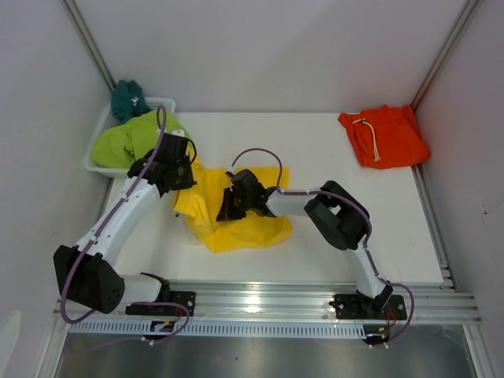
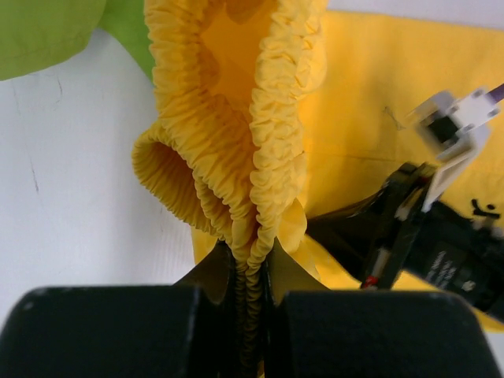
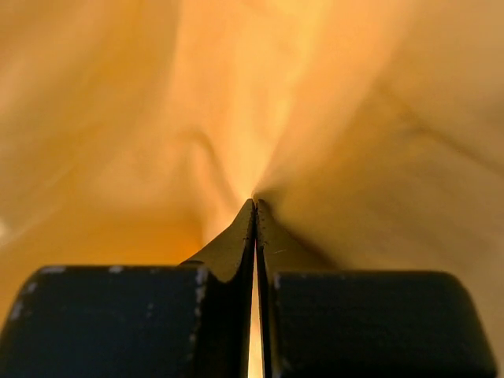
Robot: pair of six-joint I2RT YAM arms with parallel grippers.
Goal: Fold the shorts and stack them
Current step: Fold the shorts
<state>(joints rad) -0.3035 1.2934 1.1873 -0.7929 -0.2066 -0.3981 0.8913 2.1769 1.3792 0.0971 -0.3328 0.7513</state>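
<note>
The overhead view alone takes in the whole white table [image 1: 315, 150]. The soft yellow fabric shorts [image 1: 246, 230] lie crumpled at its middle, between the two arms. The orange shorts [image 1: 386, 135], with a white drawstring, lie at the far right corner, well apart. At the far left a lime-green pair [image 1: 126, 142] spills over the rim of a white plastic basket [image 1: 168, 101], with a teal pair [image 1: 127, 98] behind it.

From above, the arms' own wrists hide both sets of fingertips. The left wrist view fills this in: the left gripper [image 2: 250, 291] is clamped on the yellow pair's gathered elastic waistband [image 2: 268, 118], which rises beyond the fingers in a ruffled loop. The right wrist view shows the right gripper [image 3: 255, 236] pinched tight on a thin fold of the same yellow cloth. Out-of-focus fabric fills the rest of that view.

A small dark mark [image 2: 484, 209] on the yellow cloth sits at the edge of the left wrist view. It is too blurred to read.
</note>
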